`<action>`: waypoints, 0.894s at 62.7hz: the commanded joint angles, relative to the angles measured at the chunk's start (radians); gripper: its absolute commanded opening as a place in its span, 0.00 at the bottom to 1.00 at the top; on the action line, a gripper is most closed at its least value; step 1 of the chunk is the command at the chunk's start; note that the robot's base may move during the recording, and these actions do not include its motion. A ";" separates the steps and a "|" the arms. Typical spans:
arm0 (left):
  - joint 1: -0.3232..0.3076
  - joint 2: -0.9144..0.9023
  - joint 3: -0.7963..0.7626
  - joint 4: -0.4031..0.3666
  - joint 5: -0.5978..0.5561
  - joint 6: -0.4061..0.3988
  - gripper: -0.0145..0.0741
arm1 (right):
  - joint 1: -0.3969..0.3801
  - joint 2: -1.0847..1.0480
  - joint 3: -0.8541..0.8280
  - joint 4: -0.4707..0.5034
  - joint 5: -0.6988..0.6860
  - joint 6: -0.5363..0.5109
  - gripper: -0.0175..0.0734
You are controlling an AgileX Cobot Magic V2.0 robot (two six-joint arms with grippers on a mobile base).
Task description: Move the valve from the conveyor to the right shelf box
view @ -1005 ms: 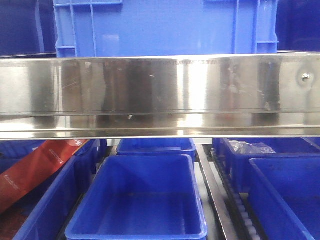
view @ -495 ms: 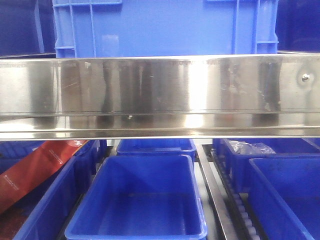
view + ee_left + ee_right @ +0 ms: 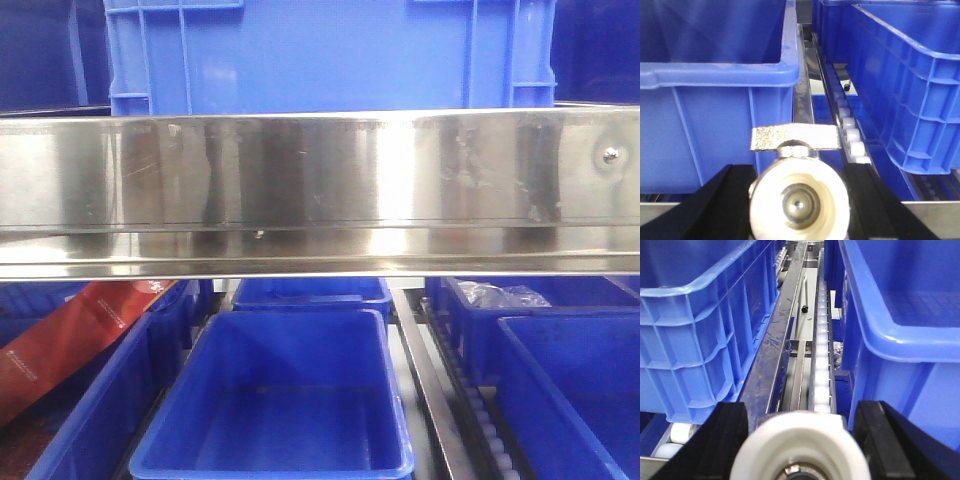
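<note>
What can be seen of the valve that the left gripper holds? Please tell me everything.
The valve faces the left wrist camera end-on: a round cream-white face with a grey metal centre. On top sits a flat, silvery, rough-surfaced handle, lying crosswise. The left gripper is shut on it, a black finger touching each side. It hangs before a blue bin wall, beside a roller track. Its body behind is hidden.

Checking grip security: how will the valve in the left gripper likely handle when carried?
The valve looks like rigid metal, so probably heavy for its size. Its round body between the left gripper's fingers could rotate or slip. The handle on top may stop rolling once set down.
</note>
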 commanded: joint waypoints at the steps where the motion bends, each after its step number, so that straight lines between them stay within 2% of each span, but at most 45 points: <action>1: -0.021 0.015 -0.008 -0.013 -0.072 -0.001 0.04 | -0.001 -0.009 -0.010 -0.007 -0.088 -0.001 0.01; 6: -0.049 0.052 -0.018 -0.021 -0.072 -0.001 0.04 | -0.001 -0.007 -0.010 -0.007 -0.129 -0.001 0.01; 16: -0.178 0.164 -0.109 -0.021 -0.072 0.000 0.04 | 0.001 0.040 -0.074 -0.007 -0.151 -0.022 0.01; 33: -0.393 0.479 -0.400 -0.012 -0.079 0.002 0.04 | 0.003 0.215 -0.257 0.052 -0.202 -0.022 0.01; 41: -0.441 0.630 -0.543 -0.012 -0.101 0.002 0.04 | 0.068 0.308 -0.359 0.054 -0.235 -0.022 0.01; 56: -0.449 0.836 -0.740 -0.048 -0.197 0.002 0.04 | 0.227 0.481 -0.521 0.054 -0.260 -0.022 0.01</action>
